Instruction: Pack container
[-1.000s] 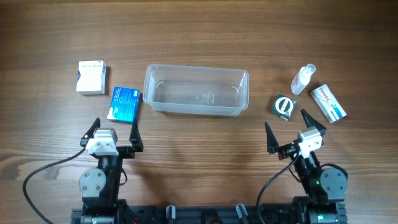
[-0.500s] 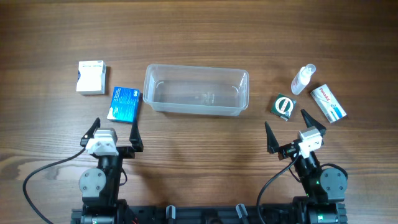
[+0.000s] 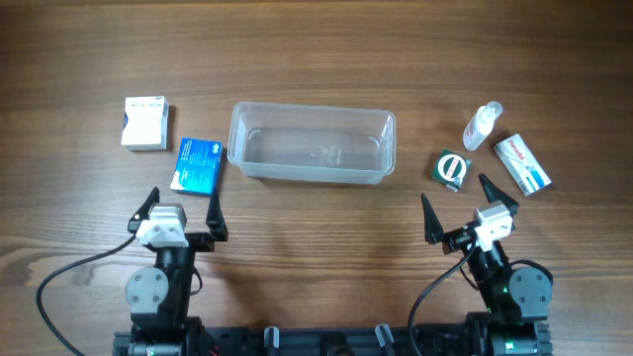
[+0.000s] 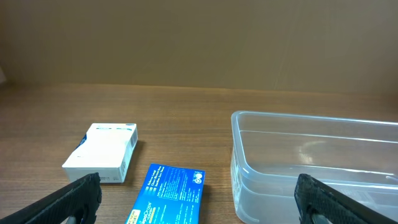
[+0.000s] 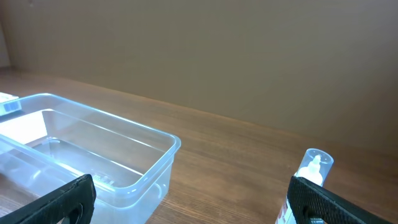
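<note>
Tabletop of brown wood (image 3: pixel 316 49) carried everything we saw from overhead. At the far left lay a white box (image 3: pixel 145 123). Just right of it, and nearer the arms, lay a blue box (image 3: pixel 197 164), flat and a little skewed. The left gripper (image 3: pixel 179 210) hung just short of the blue box on the near side, its 2 fingers spread wide with nothing between them. In the left wrist view the dark fingertips (image 4: pixel 68 199) stood at opposite bottom corners of the frame.

The container (image 3: pixel 235 138), a clear shallow tub, sat at the middle of the table, mouth up, with its long side running left to right. The blue box was just beside its left end, with a strip of bare wood between them.

Well right of the tub lay a green box (image 3: pixel 452 167) with a round white mark. Beyond it a small white bottle (image 3: pixel 483 126) stood upright, and just right of that lay a red-and-blue printed box (image 3: pixel 522 164), set at a slant. The right gripper (image 3: pixel 461 206) hung close to the green box on the near side, its 2 fingers likewise parted and holding nothing.
</note>
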### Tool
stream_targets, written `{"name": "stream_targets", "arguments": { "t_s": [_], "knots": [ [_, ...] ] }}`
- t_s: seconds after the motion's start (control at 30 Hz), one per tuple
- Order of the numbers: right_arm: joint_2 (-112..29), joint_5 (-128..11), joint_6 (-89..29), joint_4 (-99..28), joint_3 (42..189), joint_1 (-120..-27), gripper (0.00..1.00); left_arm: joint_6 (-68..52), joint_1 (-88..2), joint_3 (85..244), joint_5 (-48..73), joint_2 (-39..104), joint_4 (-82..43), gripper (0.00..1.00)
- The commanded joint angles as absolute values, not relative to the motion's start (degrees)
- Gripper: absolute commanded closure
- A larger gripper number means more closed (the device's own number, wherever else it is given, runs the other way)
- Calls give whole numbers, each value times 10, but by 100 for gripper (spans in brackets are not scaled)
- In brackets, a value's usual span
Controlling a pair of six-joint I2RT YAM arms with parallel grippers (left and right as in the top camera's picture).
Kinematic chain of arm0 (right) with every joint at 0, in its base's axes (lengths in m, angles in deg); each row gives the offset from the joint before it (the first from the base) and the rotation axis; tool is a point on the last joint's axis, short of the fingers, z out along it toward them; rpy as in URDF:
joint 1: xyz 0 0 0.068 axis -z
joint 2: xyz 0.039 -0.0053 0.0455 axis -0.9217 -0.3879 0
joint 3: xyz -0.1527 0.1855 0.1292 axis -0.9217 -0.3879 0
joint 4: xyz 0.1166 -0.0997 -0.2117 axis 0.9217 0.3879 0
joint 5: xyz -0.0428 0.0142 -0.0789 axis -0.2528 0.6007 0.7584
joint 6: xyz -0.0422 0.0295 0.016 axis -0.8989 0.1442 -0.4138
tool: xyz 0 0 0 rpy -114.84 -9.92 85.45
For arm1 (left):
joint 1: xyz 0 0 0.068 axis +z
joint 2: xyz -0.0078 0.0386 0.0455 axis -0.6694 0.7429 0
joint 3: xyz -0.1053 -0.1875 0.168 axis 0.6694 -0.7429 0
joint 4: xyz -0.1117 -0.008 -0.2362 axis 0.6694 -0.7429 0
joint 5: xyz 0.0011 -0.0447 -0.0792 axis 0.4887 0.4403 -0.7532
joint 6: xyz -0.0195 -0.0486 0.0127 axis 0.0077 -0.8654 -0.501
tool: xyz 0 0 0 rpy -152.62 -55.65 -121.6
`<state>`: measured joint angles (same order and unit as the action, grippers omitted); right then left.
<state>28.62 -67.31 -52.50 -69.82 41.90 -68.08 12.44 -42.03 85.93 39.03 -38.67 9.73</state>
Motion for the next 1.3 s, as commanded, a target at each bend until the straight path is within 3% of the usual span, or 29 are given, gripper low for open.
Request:
{"name": "stream_targets", "arguments": {
  "t_s": [0.0, 0.1, 0.47, 0.67, 0.87, 1.03, 1.27],
  "knots": [
    [288, -685, -530, -700, 418, -678, 0, 134, -423, 854, 404, -391, 101, 0],
    [288, -685, -530, -700, 418, -678, 0, 133, -422, 854, 481, -391, 108, 0],
    [288, -685, -530, -700, 418, -678, 0, 131, -422, 854, 473, -391, 117, 0],
    [288, -685, -530, -700, 418, -678, 0, 128, -423, 888, 360, -391, 158, 0],
    [288, -685, -530, -700, 418, -678, 0, 82, -423, 1044, 351, -359, 68, 0],
    [288, -685, -530, -700, 418, -678, 0, 115, -422, 1238, 350, -181, 28, 0],
    [286, -685, -530, -700, 418, -678, 0, 210, -421, 1585, 347, 151, -213, 0]
  ]
}}
